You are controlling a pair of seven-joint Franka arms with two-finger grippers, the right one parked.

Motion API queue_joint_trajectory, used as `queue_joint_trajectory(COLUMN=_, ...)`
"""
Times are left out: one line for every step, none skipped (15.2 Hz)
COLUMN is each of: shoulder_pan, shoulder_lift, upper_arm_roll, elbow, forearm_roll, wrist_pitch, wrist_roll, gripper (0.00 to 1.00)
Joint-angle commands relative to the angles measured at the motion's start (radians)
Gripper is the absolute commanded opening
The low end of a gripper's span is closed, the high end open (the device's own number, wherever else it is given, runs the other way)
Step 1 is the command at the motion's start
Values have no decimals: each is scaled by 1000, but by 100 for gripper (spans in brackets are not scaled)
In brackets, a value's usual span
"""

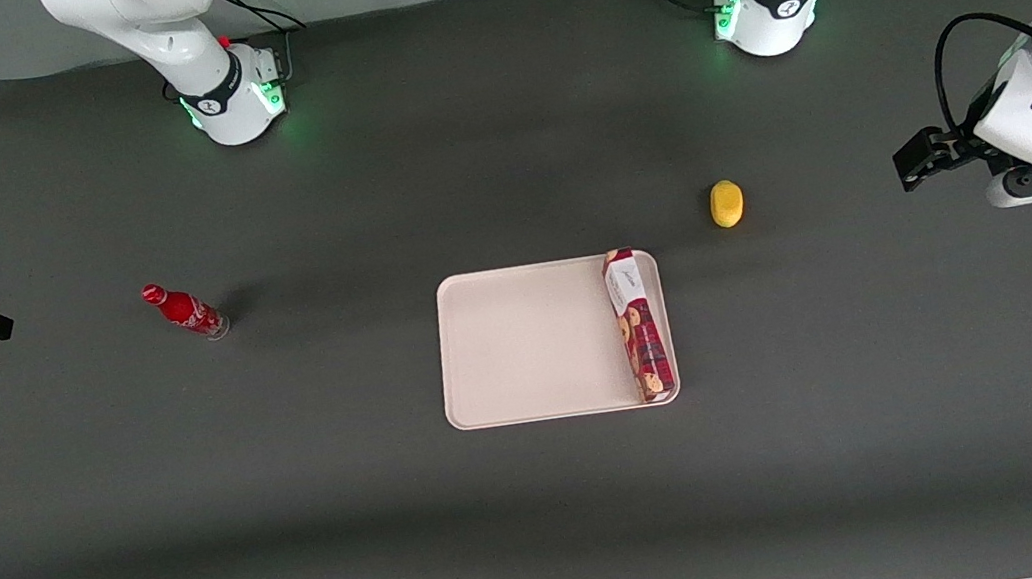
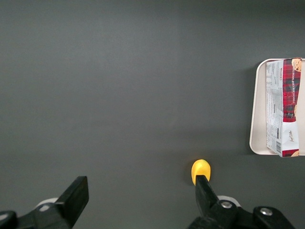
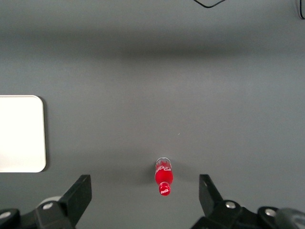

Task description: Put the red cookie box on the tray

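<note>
The gripper [image 2: 138, 195] is held spread and empty, well apart from the tray [image 1: 524, 344]; the box [image 1: 638, 323] is laid in the tray along the edge nearest the gripper.

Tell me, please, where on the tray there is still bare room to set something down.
Most of the tray is bare: everything from the red cookie box, which lies along the edge toward the working arm's end, to the edge nearest the small red bottle. The open hand is off near the yellow object.
</note>
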Motion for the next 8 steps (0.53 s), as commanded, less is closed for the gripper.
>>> queue_joint_trajectory(shoulder_pan=-11, shoulder_lift=-21, upper_arm_roll=9, elbow=-22, forearm_roll=-21, wrist_pitch=12, wrist_roll=20, gripper=100)
queue_joint_trajectory(shoulder_pan=-11, shoulder_lift=-20, upper_arm_roll=8, elbow=-14, forearm_roll=-21, wrist_pitch=9, wrist_roll=20, gripper=100)
queue_joint_trajectory(shoulder_pan=-11, shoulder_lift=-15, upper_arm_roll=8, elbow=4, forearm_roll=-21, wrist_pitch=-3, wrist_roll=20, gripper=100)
queue_joint_trajectory(shoulder_pan=-13, shoulder_lift=-21, upper_arm_roll=3, elbow=12, forearm_roll=-20, wrist_pitch=-17, wrist_roll=5, gripper=100)
queue_joint_trajectory(shoulder_pan=-14, shoulder_lift=-27, upper_arm_roll=-1, elbow=18, forearm_roll=-21, wrist_pitch=-49, wrist_roll=1, gripper=100)
queue_joint_trajectory(shoulder_pan=-14, shoulder_lift=-41, upper_arm_roll=-1, elbow=21, forearm_roll=-21, wrist_pitch=-64, wrist_roll=-3, gripper=100)
queue_joint_trajectory(shoulder_pan=-14, shoulder_lift=-47, upper_arm_roll=-1, elbow=24, forearm_roll=-21, wrist_pitch=-74, wrist_roll=-3, gripper=100)
queue_joint_trajectory(shoulder_pan=-14, shoulder_lift=-61, upper_arm_roll=-1, elbow=24, forearm_roll=-21, wrist_pitch=-78, wrist_roll=-1, gripper=100)
